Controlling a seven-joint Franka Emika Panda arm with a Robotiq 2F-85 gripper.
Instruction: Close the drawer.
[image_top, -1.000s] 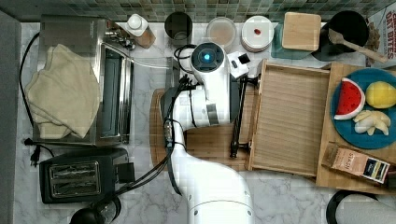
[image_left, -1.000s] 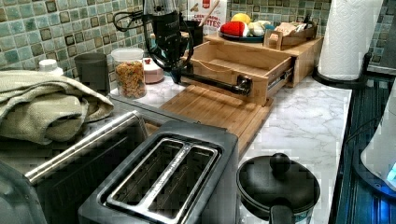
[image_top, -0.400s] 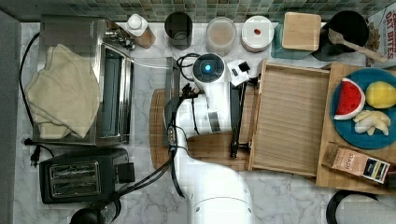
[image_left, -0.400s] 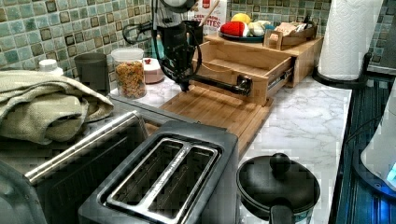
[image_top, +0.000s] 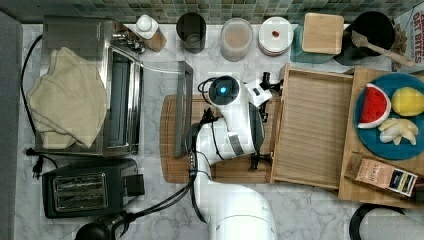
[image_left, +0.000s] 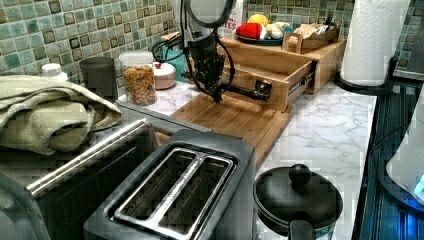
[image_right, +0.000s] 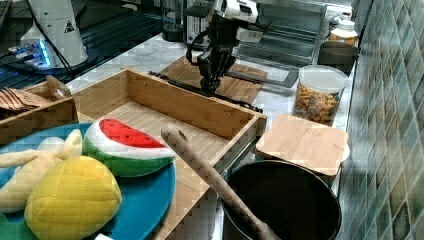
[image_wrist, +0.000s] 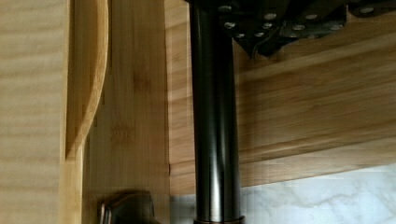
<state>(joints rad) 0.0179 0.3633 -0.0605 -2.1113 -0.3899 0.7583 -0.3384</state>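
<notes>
Left view: drawer (image_left: 272, 75) just behind claw (image_left: 217, 94).

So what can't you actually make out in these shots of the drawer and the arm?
- Tool's fingers: open or shut cannot be told; in the top view the arm covers them, in the left view they blur against the handle.
- Contact between tool and handle: unclear.
- Drawer: how far its back runs under the shelf is hidden.
</notes>
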